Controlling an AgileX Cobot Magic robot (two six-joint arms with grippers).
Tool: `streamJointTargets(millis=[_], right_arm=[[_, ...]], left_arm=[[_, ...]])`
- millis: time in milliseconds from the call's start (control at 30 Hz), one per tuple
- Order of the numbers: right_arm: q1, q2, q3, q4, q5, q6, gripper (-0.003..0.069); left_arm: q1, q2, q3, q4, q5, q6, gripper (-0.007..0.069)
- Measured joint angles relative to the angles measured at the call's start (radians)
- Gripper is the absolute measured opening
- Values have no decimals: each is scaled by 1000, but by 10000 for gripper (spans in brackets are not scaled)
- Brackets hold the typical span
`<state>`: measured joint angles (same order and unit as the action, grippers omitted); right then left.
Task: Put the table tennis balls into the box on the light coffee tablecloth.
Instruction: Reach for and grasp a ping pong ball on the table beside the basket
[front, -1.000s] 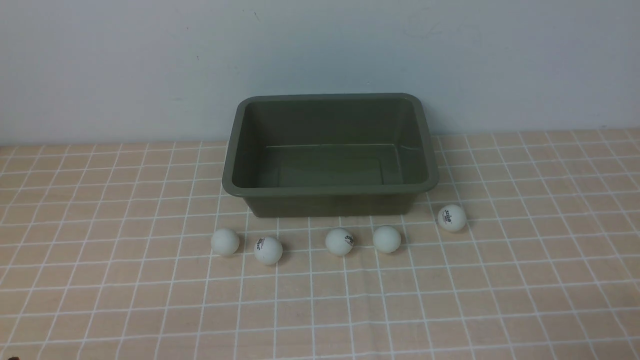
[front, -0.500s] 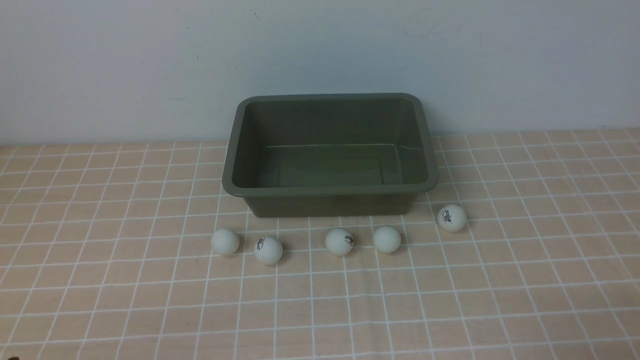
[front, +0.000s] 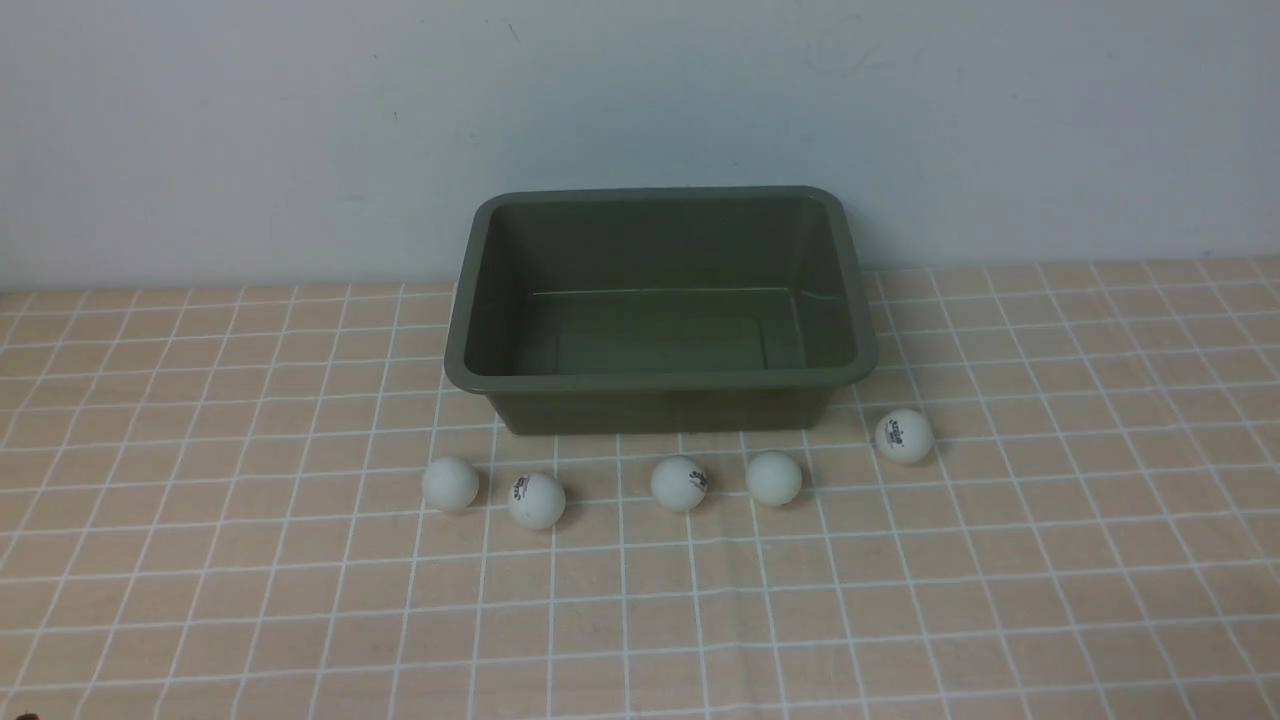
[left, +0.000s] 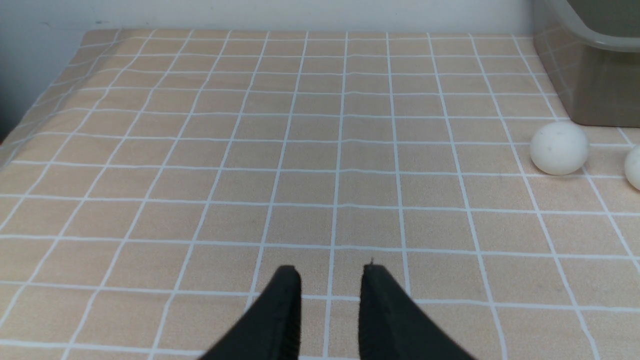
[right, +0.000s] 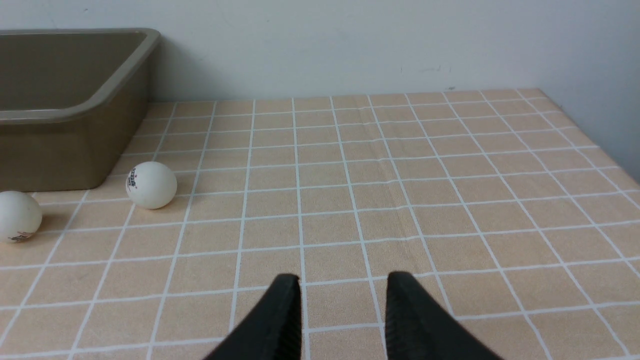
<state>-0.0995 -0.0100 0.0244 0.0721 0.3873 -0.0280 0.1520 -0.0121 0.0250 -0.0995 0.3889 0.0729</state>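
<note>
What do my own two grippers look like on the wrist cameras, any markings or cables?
The left gripper shows two dark, nearly black fingers, narrow at the blurred tips and wider lower down. The right gripper looks the same: two dark, tapering fingers. I see no cables or markings on either; the arms themselves can't be made out.
</note>
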Motion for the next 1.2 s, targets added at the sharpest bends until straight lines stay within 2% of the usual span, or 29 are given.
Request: streamJointTargets(millis=[167,333,400,600,1200], right_arm=[[0,0,-3,23,-24,0,231],[0,0,-159,75,10,0,231],[0,0,-296,86,80,0,231],[0,0,-465,106,282,1,231],[0,-1,-483,140,351,4,231]], left_arm=[[0,0,0,0,0,0,120],[0,0,0,0,0,0,120],[0,0,0,0,0,0,120],[0,0,0,0,0,0,120],[0,0,0,0,0,0,120]])
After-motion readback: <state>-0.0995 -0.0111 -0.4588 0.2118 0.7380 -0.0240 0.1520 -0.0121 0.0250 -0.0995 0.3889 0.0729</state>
